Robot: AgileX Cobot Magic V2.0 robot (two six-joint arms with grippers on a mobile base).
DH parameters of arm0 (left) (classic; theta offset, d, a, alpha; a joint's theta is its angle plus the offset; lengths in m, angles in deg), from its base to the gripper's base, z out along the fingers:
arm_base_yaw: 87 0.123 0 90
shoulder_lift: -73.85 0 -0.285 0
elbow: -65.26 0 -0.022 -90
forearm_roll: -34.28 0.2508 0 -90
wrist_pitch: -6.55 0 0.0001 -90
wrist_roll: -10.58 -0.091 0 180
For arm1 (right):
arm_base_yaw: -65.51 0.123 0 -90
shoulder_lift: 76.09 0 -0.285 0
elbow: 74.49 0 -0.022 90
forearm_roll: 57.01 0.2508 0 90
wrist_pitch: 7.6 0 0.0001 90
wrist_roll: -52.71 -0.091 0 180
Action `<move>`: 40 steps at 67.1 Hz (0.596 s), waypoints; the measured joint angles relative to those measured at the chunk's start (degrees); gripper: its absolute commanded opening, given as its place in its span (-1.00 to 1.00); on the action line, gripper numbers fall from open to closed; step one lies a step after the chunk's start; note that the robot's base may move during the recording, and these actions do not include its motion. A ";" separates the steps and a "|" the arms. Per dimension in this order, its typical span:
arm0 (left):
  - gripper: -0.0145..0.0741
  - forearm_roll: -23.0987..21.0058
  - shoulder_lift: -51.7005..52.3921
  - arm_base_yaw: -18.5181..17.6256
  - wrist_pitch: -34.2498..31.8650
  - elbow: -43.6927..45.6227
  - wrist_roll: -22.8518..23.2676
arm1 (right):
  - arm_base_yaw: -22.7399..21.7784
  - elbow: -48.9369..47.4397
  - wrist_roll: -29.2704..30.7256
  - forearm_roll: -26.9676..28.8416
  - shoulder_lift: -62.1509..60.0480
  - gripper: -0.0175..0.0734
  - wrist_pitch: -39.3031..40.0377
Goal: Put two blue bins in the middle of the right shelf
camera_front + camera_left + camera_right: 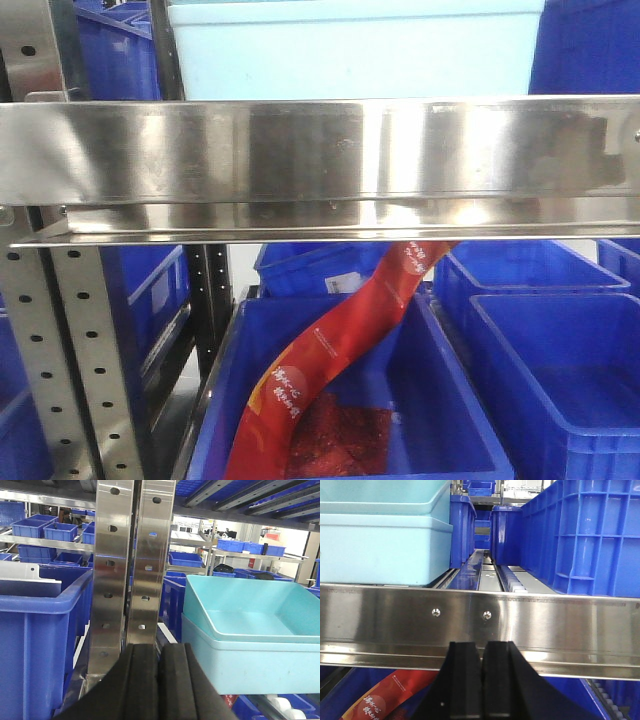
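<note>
The steel shelving (320, 165) fills every view: its polished front rail crosses the front-facing picture, and a perforated upright (127, 565) stands just ahead of the left wrist camera. The rail acts as a lip, which is likely why the bins sit behind it rather than overhanging.

On the shelf above the rail rests a pale turquoise bin (250, 630), with a second one nested inside it, stacked to save room. Blue bins flank it: a tall blue bin (35, 630) to its left in the left wrist view, and a ribbed blue bin (590, 535) across the roller track in the right wrist view. Either may be a task bin, but which two are meant cannot be told.

Below the rail, an open blue bin (340, 400) holds a red packet (330, 350) that leans up toward the shelf edge.

The left claw (159, 680) is clenched, pads pressed together on nothing, facing the upright. The right claw (482, 680) is likewise clenched and empty, level with the rail. Neither touches a bin, so no grasp appears begun.
</note>
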 measured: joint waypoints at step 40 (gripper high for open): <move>-0.92 -21.76 15.60 9.59 -4.63 -27.67 -23.33 | 0.00 0.11 0.00 -0.03 0.00 -0.98 0.09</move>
